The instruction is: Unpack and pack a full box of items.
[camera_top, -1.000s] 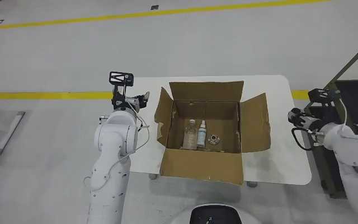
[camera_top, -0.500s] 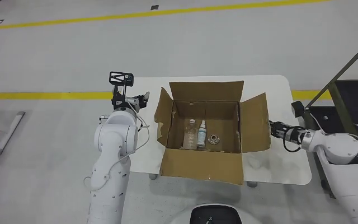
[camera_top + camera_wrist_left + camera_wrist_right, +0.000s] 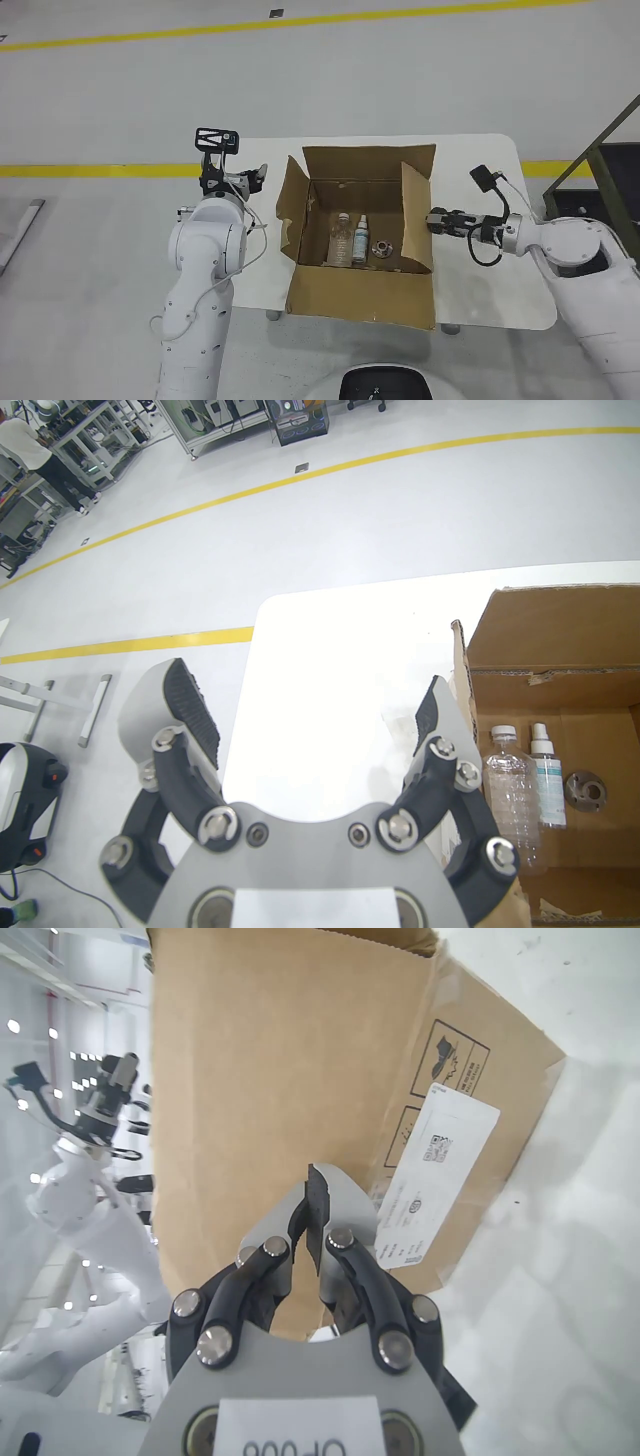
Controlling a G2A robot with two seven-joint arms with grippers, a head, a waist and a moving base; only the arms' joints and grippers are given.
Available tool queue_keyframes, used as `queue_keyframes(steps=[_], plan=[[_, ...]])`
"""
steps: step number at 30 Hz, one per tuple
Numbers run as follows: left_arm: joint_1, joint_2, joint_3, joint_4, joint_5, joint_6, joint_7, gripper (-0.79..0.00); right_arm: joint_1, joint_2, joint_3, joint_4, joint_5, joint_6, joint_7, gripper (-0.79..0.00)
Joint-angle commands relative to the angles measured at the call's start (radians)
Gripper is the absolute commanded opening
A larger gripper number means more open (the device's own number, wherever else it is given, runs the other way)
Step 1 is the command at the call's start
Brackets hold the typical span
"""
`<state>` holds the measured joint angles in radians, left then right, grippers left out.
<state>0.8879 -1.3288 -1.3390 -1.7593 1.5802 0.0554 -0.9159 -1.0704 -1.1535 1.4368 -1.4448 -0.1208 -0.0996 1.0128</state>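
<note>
An open cardboard box [image 3: 360, 295] stands mid-table. On its floor lie a clear plastic bottle [image 3: 342, 238], a white spray bottle [image 3: 361, 238] and a metal flange [image 3: 382, 248]. My right gripper [image 3: 435, 220] is shut with its tips against the outer face of the box's right flap [image 3: 417, 215], which stands upright. The right wrist view shows that shut gripper [image 3: 312, 1188] touching the brown flap [image 3: 240, 1078]. My left gripper [image 3: 305, 690] hangs open and holds nothing, above the table's left end beside the box [image 3: 550, 635]. From there the bottle [image 3: 510, 795], spray bottle [image 3: 547, 780] and flange [image 3: 586, 791] are visible.
The white table [image 3: 500, 290] has bare surface right of the box and a narrower strip on the left [image 3: 325, 650]. The box's left flap [image 3: 291, 205] leans outward. A dark rack [image 3: 610, 150] stands off the table's right end.
My right arm swung in from the table's right edge to the box and pushed the right flap from lying outward to upright. The left arm kept still.
</note>
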Motion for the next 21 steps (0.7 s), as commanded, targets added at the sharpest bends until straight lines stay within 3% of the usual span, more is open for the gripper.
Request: queue_keyframes(steps=[1,6,10,15,16,17,18,21], plan=[[0.0,0.0,0.0,0.0,0.0,0.0,0.0,0.0,0.003,0.0,-0.047,-0.055,-0.112,0.032,-0.02,-0.785],[0.0,0.0,0.0,0.0,0.0,0.0,0.0,0.0,0.005,-0.003,-0.154,-0.161,-0.334,0.13,-0.076,-0.785],[0.0,0.0,0.0,0.0,0.0,0.0,0.0,0.0,0.002,-0.005,-0.187,-0.213,-0.383,0.158,-0.098,-0.785],[0.007,0.0,0.001,-0.001,0.002,-0.007,0.015,0.0,-0.015,0.006,-0.144,-0.268,-0.407,0.167,-0.085,-0.785],[0.02,0.002,0.002,-0.004,0.006,-0.023,0.041,-0.496,-0.022,0.01,-0.126,-0.285,-0.421,0.166,-0.084,-0.785],[0.031,0.004,0.001,-0.007,0.017,-0.043,0.056,-0.686,-0.028,0.013,-0.117,-0.296,-0.434,0.161,-0.078,-0.785],[0.04,0.007,0.004,-0.013,0.046,-0.074,0.077,-0.785,-0.028,0.013,-0.117,-0.296,-0.434,0.161,-0.078,-0.785],[0.072,0.017,0.014,-0.016,0.146,-0.163,0.138,-0.785,-0.028,0.013,-0.117,-0.296,-0.434,0.161,-0.078,-0.785]])
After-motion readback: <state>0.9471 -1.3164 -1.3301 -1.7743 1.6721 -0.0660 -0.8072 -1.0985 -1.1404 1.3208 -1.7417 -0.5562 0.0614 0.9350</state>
